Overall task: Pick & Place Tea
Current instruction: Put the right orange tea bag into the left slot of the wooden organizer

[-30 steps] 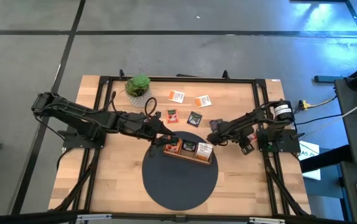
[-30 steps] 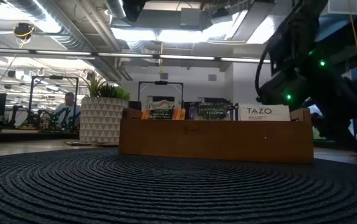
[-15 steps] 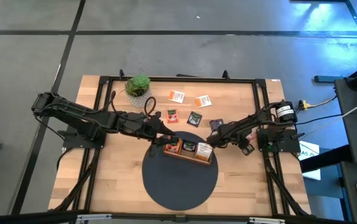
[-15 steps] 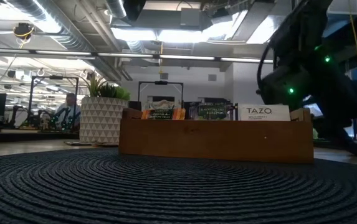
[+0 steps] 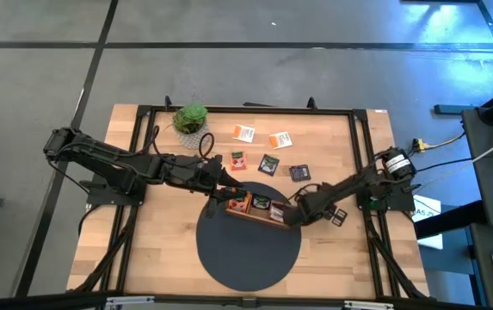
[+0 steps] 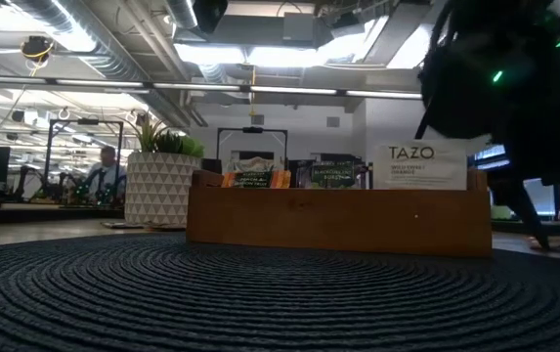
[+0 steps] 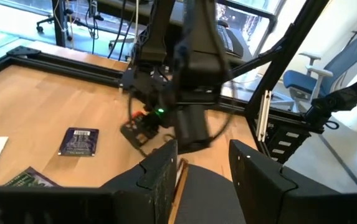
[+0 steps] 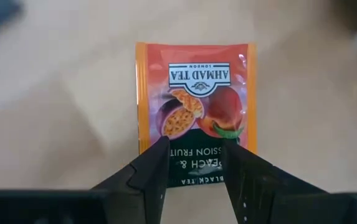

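The brown three-part tray [image 5: 259, 216] sits on a round dark mat with packets standing in it. My right gripper [image 5: 292, 214] is at the tray's right end, part open, with an orange tea packet [image 8: 195, 99] in its gap. My left gripper [image 5: 223, 193] is part open, high above the tray's left end. A thin wooden edge [image 7: 179, 177] shows in its gap, beside one finger. Five packets lie flat on the table beyond the tray: white-orange [image 5: 243, 133], orange [image 5: 280, 139], red [image 5: 238, 160], black-green [image 5: 268, 163] and purple [image 5: 298, 173]. A white TAZO packet [image 6: 419, 164] rises above the tray's right end. My right gripper has the orange packet by its "BLACK TEA" end [image 8: 197, 177], which sits between the two fingers [image 8: 156, 168]. The printed face is turned to the wrist camera. The rest sticks out past the fingertips. The fingers hide how their pads meet it. My left gripper does not touch the tray.
A small potted plant [image 5: 191, 118] stands at the table's far left. The round dark mat [image 5: 248, 254] reaches from under the tray toward the near edge. A black frame [image 5: 360, 138] runs around the table. Bare wood lies left and right of the mat.
My right gripper has swung from beside the purple packet toward the near edge and left, coming down at the tray's right end. The purple packet is uncovered now. In the low view the white TAZO packet stands higher above the tray wall than before.
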You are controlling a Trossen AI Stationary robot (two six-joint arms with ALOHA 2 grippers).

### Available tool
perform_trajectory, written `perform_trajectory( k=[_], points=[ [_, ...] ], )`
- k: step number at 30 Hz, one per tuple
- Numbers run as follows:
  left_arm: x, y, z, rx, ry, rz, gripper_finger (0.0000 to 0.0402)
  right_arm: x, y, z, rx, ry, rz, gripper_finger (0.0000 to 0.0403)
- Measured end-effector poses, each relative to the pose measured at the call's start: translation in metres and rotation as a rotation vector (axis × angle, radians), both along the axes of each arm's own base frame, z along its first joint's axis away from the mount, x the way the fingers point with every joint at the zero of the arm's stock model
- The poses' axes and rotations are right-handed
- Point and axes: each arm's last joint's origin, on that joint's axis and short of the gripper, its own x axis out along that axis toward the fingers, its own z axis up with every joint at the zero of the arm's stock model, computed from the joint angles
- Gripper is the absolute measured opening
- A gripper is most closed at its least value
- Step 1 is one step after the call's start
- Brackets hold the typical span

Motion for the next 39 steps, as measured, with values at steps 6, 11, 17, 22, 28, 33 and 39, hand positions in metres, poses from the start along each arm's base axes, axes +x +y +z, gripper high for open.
perform_trajectory(
  k=[6, 11, 17, 22, 28, 33, 39],
  points=[
    [0.000, 0.000, 0.000, -0.029, 0.002, 0.007, 0.0141, -0.001, 0.031, 0.004, 0.023, -0.079, 0.055, 0.0150],
    [0.000, 0.000, 0.000, -0.047, 0.004, 0.011, 0.0141, -0.007, 0.053, 0.003, 0.043, -0.147, 0.094, 0.0150],
    [0.000, 0.000, 0.000, -0.054, 0.005, 0.013, 0.0141, -0.021, 0.077, 0.002, 0.074, -0.145, 0.214, 0.0150],
    [0.000, 0.000, -0.001, -0.053, 0.014, 0.013, 0.0141, -0.030, 0.095, 0.001, 0.145, -0.145, 0.441, 0.0150],
    [0.000, 0.000, -0.001, -0.053, 0.014, 0.013, 0.0141, -0.033, 0.119, 0.002, 0.241, -0.202, 0.870, 0.0150],
    [0.000, 0.000, -0.001, -0.075, 0.016, 0.019, 0.0141, -0.034, 0.137, 0.008, 0.199, -0.182, 1.353, 0.0150],
    [-0.001, -0.002, -0.001, -0.102, 0.020, 0.021, 0.0141, -0.043, 0.146, 0.009, 0.180, -0.033, 1.832, 0.0150]
  ],
)
